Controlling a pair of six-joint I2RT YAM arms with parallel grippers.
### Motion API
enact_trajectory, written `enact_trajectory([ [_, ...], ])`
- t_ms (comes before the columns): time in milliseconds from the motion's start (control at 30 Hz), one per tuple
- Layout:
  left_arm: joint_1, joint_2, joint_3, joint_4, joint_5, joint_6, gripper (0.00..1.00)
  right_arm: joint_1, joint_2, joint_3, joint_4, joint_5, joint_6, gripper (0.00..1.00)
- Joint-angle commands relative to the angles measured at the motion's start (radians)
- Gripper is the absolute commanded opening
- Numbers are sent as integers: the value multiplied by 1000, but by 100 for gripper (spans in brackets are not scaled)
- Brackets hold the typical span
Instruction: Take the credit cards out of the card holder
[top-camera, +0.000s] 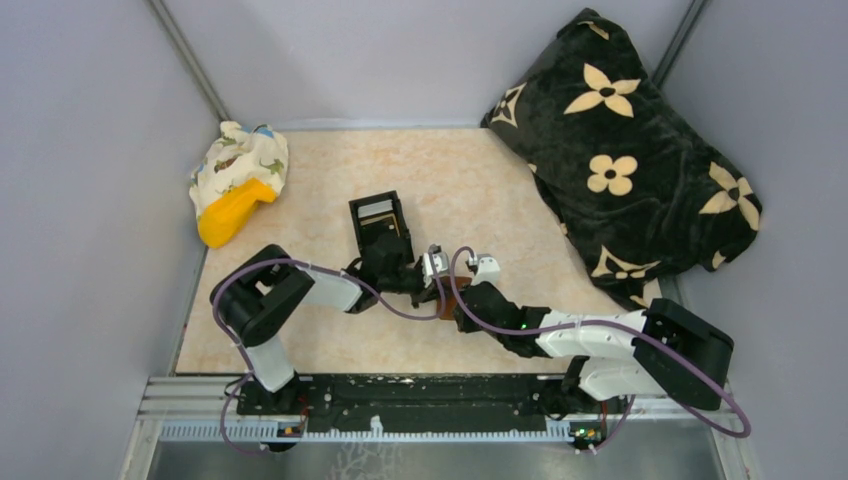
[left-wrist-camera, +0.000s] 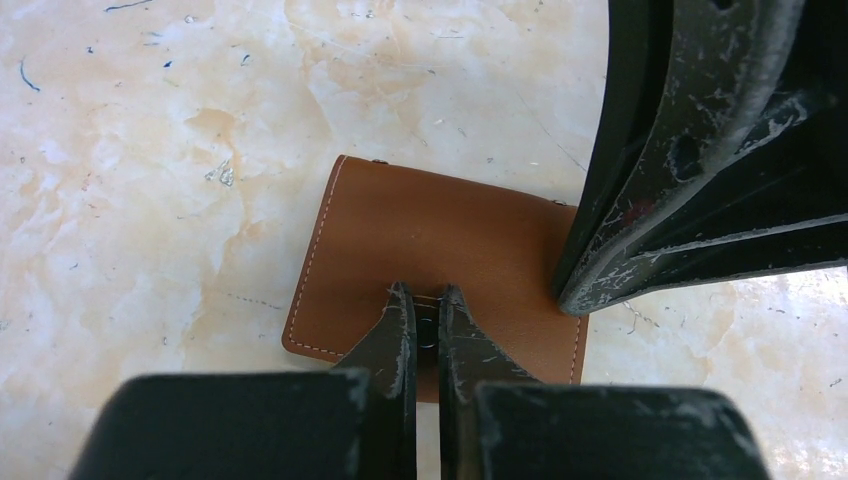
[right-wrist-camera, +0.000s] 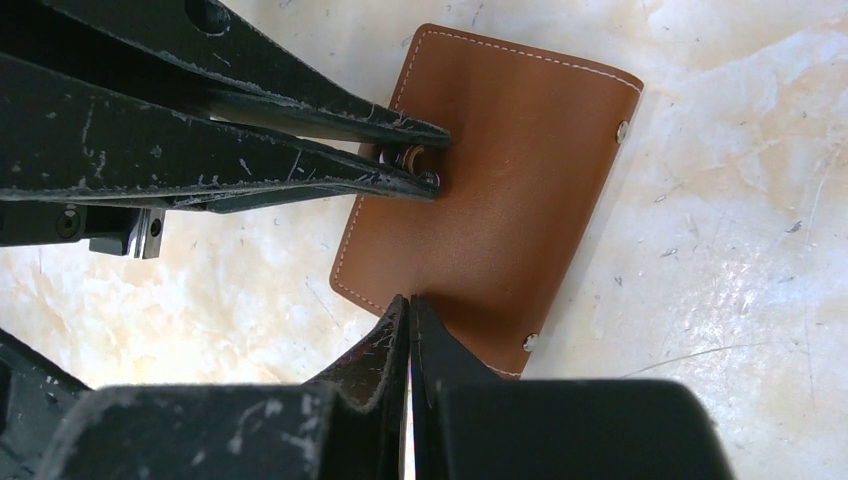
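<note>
Left claw pinches card holder at its long side; right claw clamps its short end.

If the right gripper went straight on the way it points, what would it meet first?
The card holder. The right gripper sits shut at its near edge, so going on would likely push into the brown leather. The left gripper, clamped on the holder, lies left of that line.

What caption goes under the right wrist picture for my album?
Left gripper pinches the tab of the closed brown card holder; right gripper, shut, touches its edge.
</note>
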Motion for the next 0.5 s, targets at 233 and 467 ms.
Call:
enact_trajectory([
  [233,6,-43,-50,-8,-12,-104,0,-17,8,-6,-1,25,30,0],
  [467,27,-157,-100,50,-33,-177,0,-30,83,17,-61,47,101,0],
])
